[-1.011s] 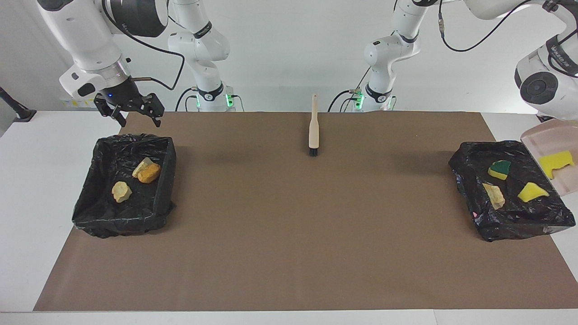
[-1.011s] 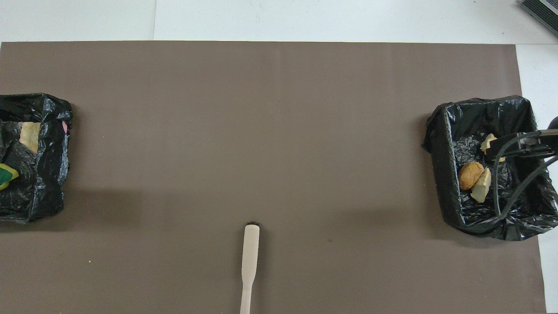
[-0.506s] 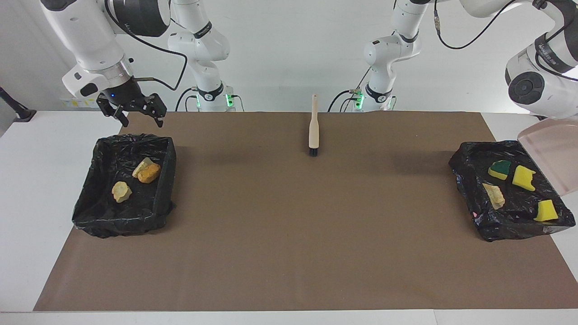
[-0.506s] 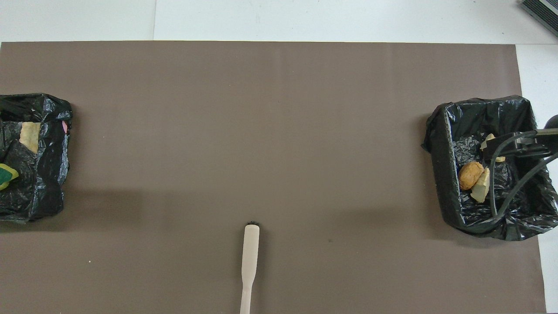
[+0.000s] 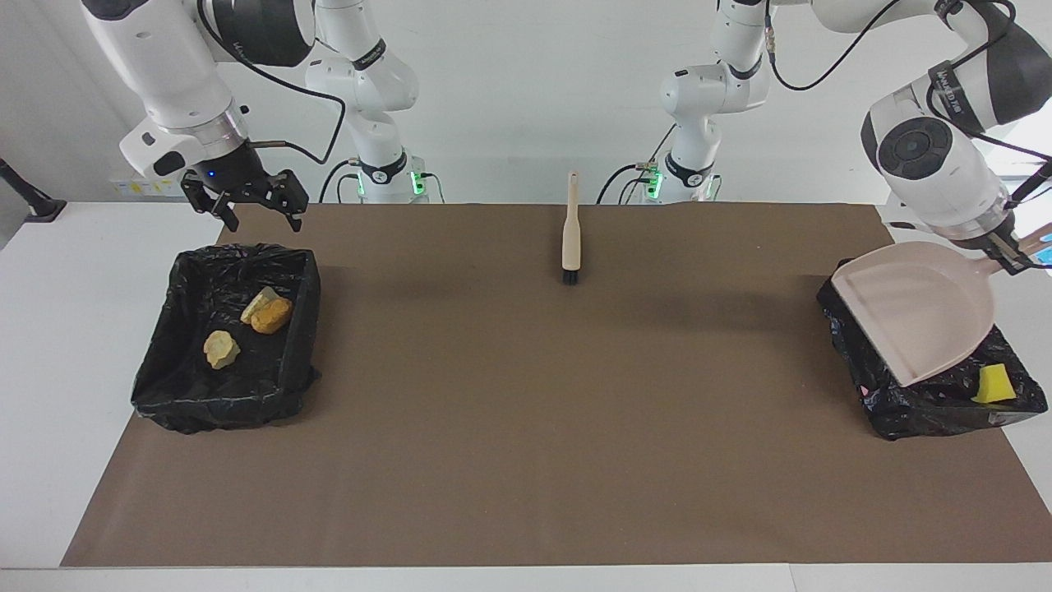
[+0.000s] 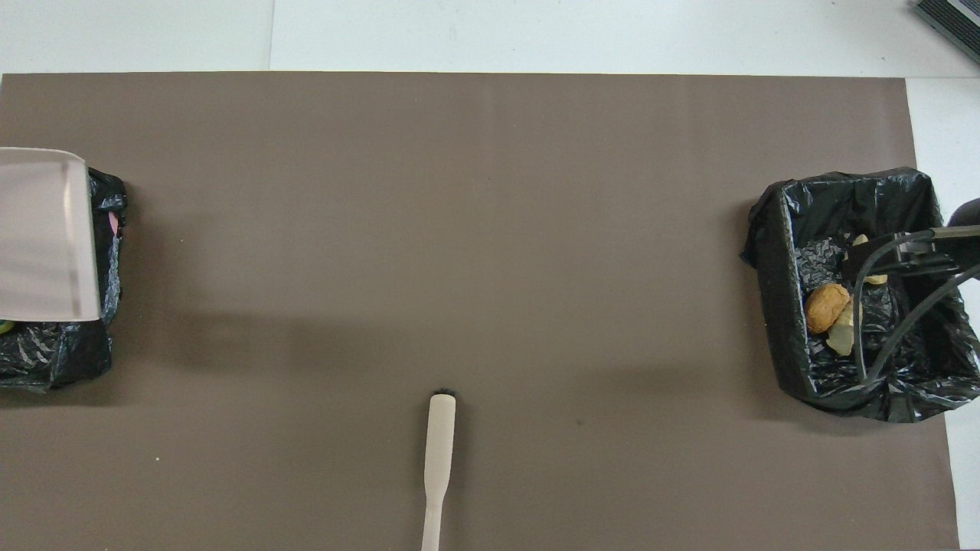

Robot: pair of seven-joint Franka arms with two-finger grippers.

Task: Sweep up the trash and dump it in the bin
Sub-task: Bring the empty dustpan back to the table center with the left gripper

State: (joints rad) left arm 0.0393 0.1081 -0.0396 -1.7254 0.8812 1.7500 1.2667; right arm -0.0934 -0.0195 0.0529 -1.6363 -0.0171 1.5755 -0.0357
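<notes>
Brown mat (image 5: 526, 411) swept bare. I see beige plastic dustpan (image 5: 920, 308), pinched by left gripper (image 5: 1004, 251), now emptied, swung level over black-lined bin (image 5: 929, 407); yellow sponge bit (image 5: 994, 383) inside. Right gripper (image 5: 246, 204) spread, waiting above other black-lined bin (image 5: 164, 395) holding orange-brown lump (image 5: 272, 315). Dumping looks finished.

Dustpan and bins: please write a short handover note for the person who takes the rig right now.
Left gripper: shut on the dustpan handle, holding the pan, with nothing in it, over the bin at the left arm's end.
Right gripper: open, holding nothing, above the other bin.
Trash: one yellow sponge bit shows in the left arm's bin; the pan hides the rest. Two beige lumps and an orange-brown lump lie in the right arm's bin.
Brush lies on the mat, near the robots.
Done: no trash visible on the mat.
Left: probably only setting the dustpan down.
</notes>
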